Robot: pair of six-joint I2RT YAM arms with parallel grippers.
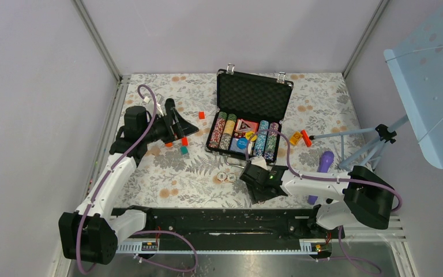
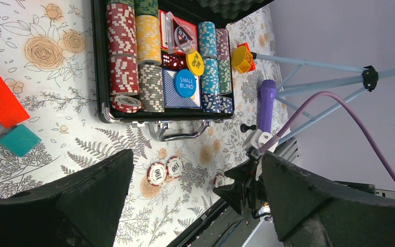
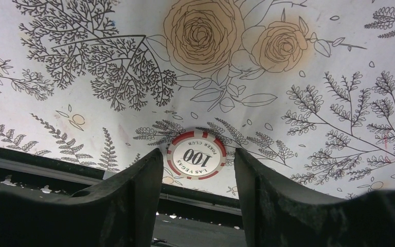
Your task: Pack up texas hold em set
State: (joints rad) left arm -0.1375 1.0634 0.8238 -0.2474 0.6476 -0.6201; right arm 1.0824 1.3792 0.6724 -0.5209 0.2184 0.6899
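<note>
Bright, even, diffuse light is filling all three views, with only faint, soft shadows lying on the floral desk (image 1: 173, 184). The overhead view is looking sharp throughout. Up close, the right pincer (image 3: 198, 172) is showing dark, featureless fingers (image 3: 128, 200), while the poker chip (image 3: 196, 154) between them is reading crisply. A mild glint is sitting on the briefcase handle (image 2: 177, 135).

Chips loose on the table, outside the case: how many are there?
3. Two chips lie side by side in front of the case; the third lies on the table inside the open right gripper. Others may be hidden.
</note>
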